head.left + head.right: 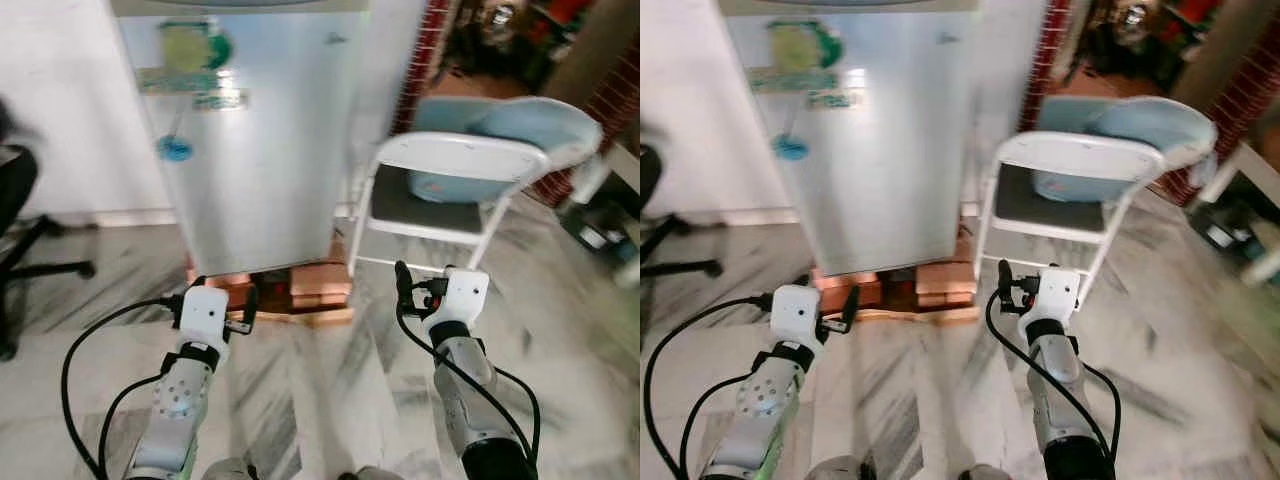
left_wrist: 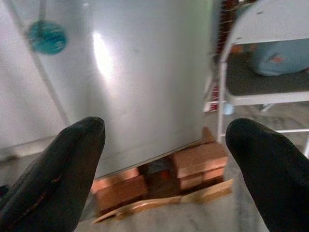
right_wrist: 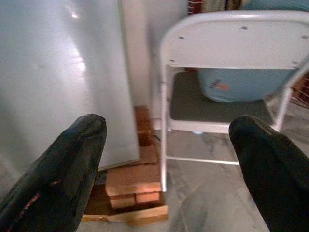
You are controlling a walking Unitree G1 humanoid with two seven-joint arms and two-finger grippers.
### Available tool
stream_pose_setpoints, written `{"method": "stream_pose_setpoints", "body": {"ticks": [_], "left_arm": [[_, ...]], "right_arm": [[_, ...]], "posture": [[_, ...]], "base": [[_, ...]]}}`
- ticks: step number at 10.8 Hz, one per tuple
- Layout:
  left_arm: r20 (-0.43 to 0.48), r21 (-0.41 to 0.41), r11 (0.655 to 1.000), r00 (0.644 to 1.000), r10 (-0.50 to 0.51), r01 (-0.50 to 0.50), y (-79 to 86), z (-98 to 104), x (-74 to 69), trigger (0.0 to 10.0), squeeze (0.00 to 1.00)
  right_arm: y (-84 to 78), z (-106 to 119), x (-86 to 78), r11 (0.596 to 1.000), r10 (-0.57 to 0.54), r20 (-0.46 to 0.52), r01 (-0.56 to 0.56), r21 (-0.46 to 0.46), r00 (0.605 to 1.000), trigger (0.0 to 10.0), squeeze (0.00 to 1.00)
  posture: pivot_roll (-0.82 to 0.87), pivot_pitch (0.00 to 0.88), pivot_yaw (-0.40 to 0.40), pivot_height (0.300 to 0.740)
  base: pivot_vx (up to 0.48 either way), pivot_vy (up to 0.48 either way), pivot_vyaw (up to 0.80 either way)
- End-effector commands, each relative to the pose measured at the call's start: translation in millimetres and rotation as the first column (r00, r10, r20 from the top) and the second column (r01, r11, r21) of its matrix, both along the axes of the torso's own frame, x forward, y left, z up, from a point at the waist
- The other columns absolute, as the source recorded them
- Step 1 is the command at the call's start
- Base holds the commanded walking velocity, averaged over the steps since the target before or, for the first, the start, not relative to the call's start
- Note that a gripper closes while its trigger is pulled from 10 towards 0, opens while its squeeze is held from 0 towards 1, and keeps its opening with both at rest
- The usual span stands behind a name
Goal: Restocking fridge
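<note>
Left eye view: both silver arms reach forward over a grey-veined marble floor [image 1: 330,390], and each tool hangs in the air with nothing in it. Ahead of the left tool [image 1: 222,308] stands the fridge [image 1: 255,150], its silver door closed, with green stickers near the top and a small blue magnet [image 1: 175,149] lower down. The fridge is raised on stacked red bricks [image 1: 320,282] and a wooden board [image 1: 300,318], which lie just beyond and between the two tools.

In the left wrist view the left tool's black fingers [image 2: 58,179] are spread wide apart, with the fridge door and the bricks showing in the gap. In the right wrist view the right tool's fingers [image 3: 53,174] are likewise spread, framing the fridge's edge and the chair.

Ahead of the right tool [image 1: 425,292], just beside the fridge, stands a white folding chair [image 1: 455,160] with its back towards the robot. A pale blue plastic basin [image 1: 500,140] rests tilted on its dark seat. Beyond the chair a red brick wall [image 1: 430,50] shows, blurred. Far out past the left tool, at the frame's edge, is the black base of an office chair [image 1: 40,260].
</note>
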State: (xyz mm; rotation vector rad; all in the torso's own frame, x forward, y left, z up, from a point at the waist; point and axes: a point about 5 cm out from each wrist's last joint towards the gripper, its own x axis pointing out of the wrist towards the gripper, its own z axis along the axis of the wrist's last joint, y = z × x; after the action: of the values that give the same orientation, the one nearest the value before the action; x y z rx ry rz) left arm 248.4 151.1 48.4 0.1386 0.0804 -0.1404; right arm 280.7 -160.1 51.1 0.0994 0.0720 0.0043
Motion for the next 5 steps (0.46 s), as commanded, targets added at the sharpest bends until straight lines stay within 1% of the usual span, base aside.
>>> {"method": "stream_pose_setpoints", "body": {"ticks": [1, 5], "left_arm": [[0.009, -0.005, 1.0, 1.0, -0.016, 0.016, -2.7, 1.8, 1.0, 10.0, 0.0], [0.008, -0.013, 1.0, 1.0, -0.021, 0.021, -2.9, 1.4, 0.8, 10.0, 0.0]], "right_arm": [[-5.5, -1.3, -0.7, 1.0, -0.014, -0.007, 0.014, 0.002, 1.0, 10.0, 0.0], [-5.7, -2.1, -0.6, 1.0, -0.008, -0.013, 0.009, 0.012, 1.0, 10.0, 0.0]], "posture": [[0.15, 0.011, -0.049, 0.74], [0.15, 0.012, -0.05, 0.74]], "base": [[0.311, 0.0, -0.8], [0.278, 0.0, -0.8]]}}
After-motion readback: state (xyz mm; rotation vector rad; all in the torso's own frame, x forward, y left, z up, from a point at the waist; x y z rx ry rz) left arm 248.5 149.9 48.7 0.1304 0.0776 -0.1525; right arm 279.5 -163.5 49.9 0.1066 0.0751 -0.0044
